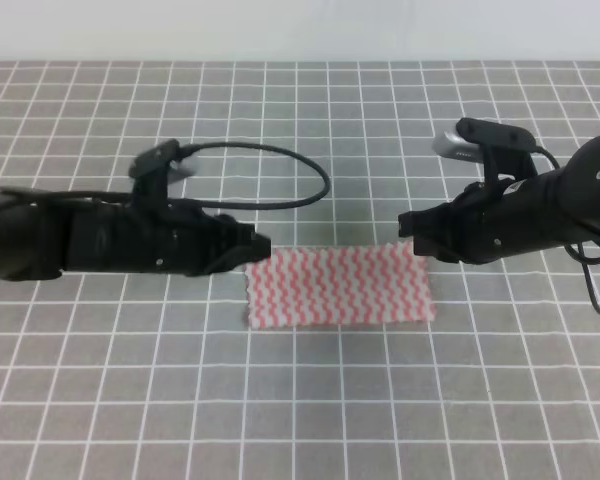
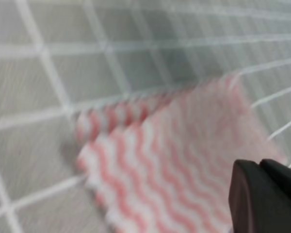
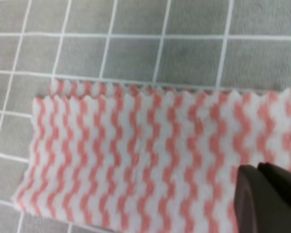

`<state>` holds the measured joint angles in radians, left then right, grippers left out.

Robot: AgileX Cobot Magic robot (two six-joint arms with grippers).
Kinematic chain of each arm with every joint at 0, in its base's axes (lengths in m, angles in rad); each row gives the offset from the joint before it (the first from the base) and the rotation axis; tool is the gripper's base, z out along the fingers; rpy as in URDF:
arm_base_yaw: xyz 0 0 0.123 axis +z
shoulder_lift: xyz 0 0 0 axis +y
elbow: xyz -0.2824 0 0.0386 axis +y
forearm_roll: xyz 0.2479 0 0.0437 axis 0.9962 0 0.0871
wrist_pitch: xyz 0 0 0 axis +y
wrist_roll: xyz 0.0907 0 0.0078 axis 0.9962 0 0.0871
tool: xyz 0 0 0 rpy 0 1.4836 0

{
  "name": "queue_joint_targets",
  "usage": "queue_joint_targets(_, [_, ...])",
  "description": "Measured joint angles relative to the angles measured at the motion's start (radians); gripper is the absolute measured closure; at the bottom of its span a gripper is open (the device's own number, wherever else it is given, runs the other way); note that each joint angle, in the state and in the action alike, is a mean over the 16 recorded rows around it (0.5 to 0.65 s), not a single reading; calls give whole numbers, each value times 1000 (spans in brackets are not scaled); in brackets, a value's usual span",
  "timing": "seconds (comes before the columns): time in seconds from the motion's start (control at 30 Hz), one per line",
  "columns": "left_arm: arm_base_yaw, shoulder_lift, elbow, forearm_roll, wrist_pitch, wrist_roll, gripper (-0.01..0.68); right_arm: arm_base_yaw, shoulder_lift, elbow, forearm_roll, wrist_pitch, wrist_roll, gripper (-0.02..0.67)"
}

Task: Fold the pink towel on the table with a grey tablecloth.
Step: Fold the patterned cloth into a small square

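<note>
Towel (image 1: 338,287) first, though the table (image 1: 300,420) is the biggest thing here: grey cloth ruled with a white grid, filling nearly the whole high view. The towel lies flat on it just below the middle, a wide rectangle of pink-and-white zigzag stripes. It is folded in two: in the right wrist view (image 3: 150,155) a narrow strip of the under layer peeps out along the far edge, its pinked border just beyond the upper layer's, and the left wrist view (image 2: 184,160), rather blurred, shows the same two edges stepped at one corner.

Left arm reaches in low from the left, its gripper (image 1: 257,246) at the towel's upper left corner; right arm comes in from the right, its gripper (image 1: 410,228) at the upper right corner. Both seem to sit just at the cloth's edge, but whether they touch it I cannot tell. Neither pair of jaws shows clearly enough to say if they are apart or together; each wrist view catches only a dark fingertip (image 2: 264,199) (image 3: 266,199) over the towel.
</note>
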<state>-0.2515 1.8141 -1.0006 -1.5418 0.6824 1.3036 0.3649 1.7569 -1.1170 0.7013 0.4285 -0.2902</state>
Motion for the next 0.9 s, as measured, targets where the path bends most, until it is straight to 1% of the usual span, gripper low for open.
queue_joint_targets(0.1, [0,43,-37,69,14,-66,674,0,-5,0,-55,19,55,664])
queue_joint_targets(0.2, [-7,75,-67,141,15,-136,674,0,-3,0,-82,33,79,664])
queue_joint_targets(0.63, [-56,125,-141,368,-60,-327,674,-1,12,0,-85,47,86,662])
queue_joint_targets(0.77, [-64,129,-149,411,-87,-359,674,-8,12,0,-83,40,94,642])
queue_joint_targets(0.9, [-67,129,-152,441,-104,-382,674,-22,17,0,-80,38,107,605])
